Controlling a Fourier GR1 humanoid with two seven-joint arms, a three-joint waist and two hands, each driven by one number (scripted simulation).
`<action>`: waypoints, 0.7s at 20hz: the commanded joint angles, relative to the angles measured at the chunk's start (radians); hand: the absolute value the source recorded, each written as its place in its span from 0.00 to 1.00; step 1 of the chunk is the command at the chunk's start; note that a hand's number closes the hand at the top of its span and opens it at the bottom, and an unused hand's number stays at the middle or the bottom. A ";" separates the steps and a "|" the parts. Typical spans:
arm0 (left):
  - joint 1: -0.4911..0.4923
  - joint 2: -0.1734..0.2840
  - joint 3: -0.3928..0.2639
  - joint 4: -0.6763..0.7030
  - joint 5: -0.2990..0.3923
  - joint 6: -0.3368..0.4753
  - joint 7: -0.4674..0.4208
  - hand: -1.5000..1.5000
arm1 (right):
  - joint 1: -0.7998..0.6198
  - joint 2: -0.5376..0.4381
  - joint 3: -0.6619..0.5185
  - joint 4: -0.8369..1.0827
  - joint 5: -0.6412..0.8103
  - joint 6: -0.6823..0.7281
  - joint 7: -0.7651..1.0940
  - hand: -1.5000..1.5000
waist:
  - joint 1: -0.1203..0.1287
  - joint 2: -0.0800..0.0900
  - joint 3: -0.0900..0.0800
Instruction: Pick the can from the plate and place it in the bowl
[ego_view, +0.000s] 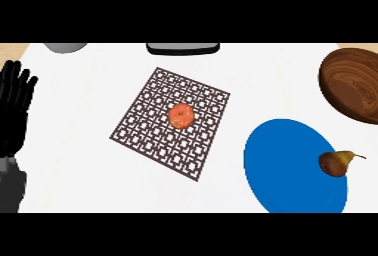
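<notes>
My left hand (16, 107) rests open, fingers up, at the worktop's (81, 165) left edge, holding nothing. A pear (337, 163), not a can, sits on the blue plate (284, 165) far right, below the wooden bowl (354, 87).

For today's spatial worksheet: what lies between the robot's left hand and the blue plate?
In the head view, a patterned mat bearing an apple lies between the left hand and blue plate.
</notes>
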 joint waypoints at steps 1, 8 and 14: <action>-0.028 -0.001 -0.009 0.004 -0.008 0.010 0.020 0.50 | -0.030 -0.101 -0.080 0.069 -0.067 0.038 -0.149 1.00 | 0.008 -0.003 -0.001; -0.038 -0.013 -0.018 0.030 -0.013 -0.001 -0.017 0.50 | -0.127 -0.163 -0.119 0.134 -0.135 0.196 -0.259 1.00 | 0.033 -0.001 -0.005; -0.047 -0.016 -0.039 -0.012 -0.019 0.006 0.039 0.50 | -0.246 -0.182 -0.080 0.114 -0.169 0.376 -0.175 1.00 | 0.051 -0.002 -0.008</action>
